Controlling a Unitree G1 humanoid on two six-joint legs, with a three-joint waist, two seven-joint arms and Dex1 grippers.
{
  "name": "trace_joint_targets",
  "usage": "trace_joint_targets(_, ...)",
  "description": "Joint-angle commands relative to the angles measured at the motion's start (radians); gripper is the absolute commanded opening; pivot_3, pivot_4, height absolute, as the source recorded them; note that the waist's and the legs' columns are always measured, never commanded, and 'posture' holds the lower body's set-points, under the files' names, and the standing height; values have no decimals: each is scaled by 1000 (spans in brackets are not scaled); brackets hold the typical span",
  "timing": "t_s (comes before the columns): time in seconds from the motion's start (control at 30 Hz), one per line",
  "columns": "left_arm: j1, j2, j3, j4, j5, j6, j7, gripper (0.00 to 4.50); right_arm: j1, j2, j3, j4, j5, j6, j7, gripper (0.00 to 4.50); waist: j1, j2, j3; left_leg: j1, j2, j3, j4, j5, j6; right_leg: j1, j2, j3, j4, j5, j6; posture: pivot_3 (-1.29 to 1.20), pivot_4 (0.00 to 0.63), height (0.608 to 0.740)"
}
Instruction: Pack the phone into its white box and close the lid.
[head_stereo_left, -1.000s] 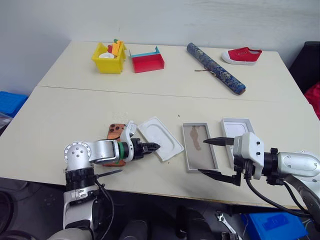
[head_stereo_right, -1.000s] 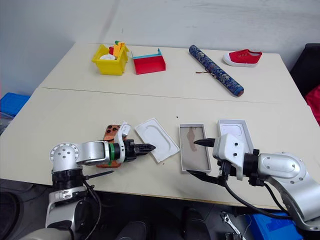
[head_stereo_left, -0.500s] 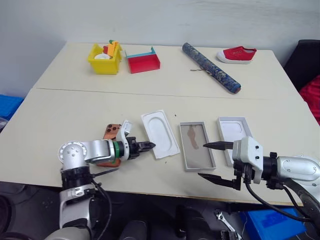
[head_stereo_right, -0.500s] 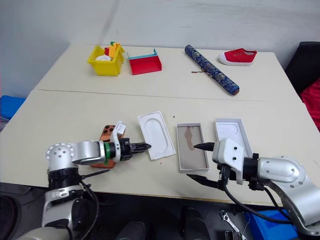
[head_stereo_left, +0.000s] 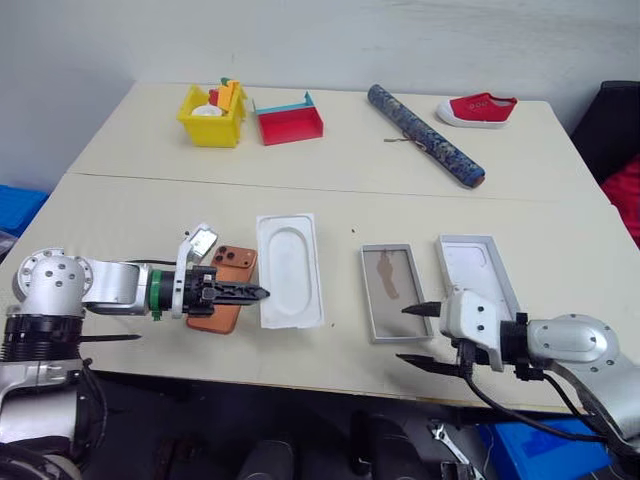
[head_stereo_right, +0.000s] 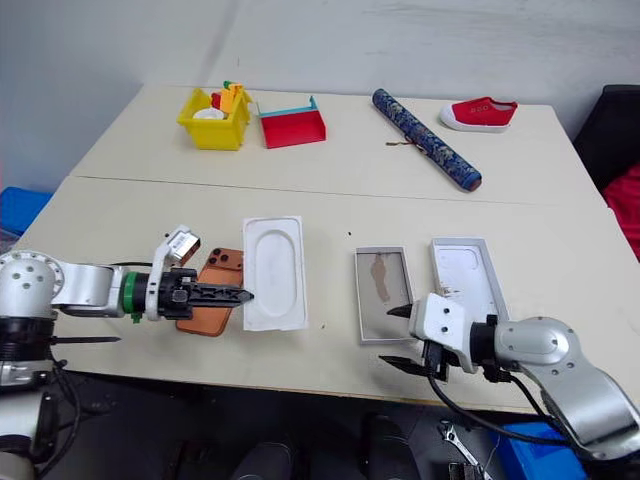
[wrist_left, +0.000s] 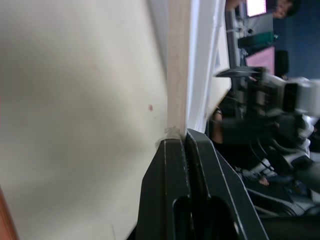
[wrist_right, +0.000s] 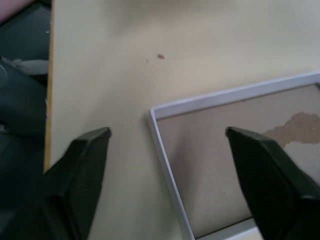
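Now my left tool (head_stereo_left: 258, 294) is pinched shut on the thin edge of the white insert, hovering over the phone (head_stereo_left: 222, 300), tips holding the insert (head_stereo_left: 288, 269) up off the counter. The phone lies flat on the counter (head_stereo_left: 150, 210), camera corner away from me. My right tool (head_stereo_left: 418, 334) stands spread near the counter's front edge, one finger over the near corner of the white box (head_stereo_left: 391, 291), gripping nothing. The lid (head_stereo_left: 477, 273) lies open side up just right of the box.
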Motion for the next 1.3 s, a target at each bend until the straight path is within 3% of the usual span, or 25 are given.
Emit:
trace_joint_targets(0.03,-7,38,-5,-31,8,0,-104,0,-33,18,58,64,-77,-85,13,2484,0,0,0,0,0,0,0,0,0,0,0,0,0,0,0,0,150,740)
trace_joint_targets(0.27,-6,38,0,-23,101,0,-176,0,-97,65,133,187,-159,-187,33,35,-1,0,1,0,0,0,0,0,1,-1,0,0,0,0,0,0,150,740)
trace_joint_targets(0.6,-14,-17,-48,-86,77,0,-197,0,-18,72,137,-27,-112,-85,34,35,2,-1,1,-3,0,-3,0,0,1,0,-1,-3,1,0,0,0,150,740)
trace_joint_targets(1.0,-88,-147,-130,-80,47,0,-118,0,98,83,141,-2,-154,-138,16,35,3,-2,1,-2,0,-5,0,0,1,0,-1,-4,0,0,0,0,150,740)
trace_joint_targets(1.13,-112,-196,-169,-65,44,0,-80,0,113,80,142,-4,-171,-144,5,860,0,-2,1,-2,0,-5,0,0,1,0,-1,-4,0,0,0,0,150,740)
trace_joint_targets(1.3,-134,-264,-190,-18,36,0,-12,0,196,60,54,-99,-117,-122,-14,2606,7,-2,1,-2,0,-5,0,0,1,0,-1,-4,0,0,0,0,150,740)
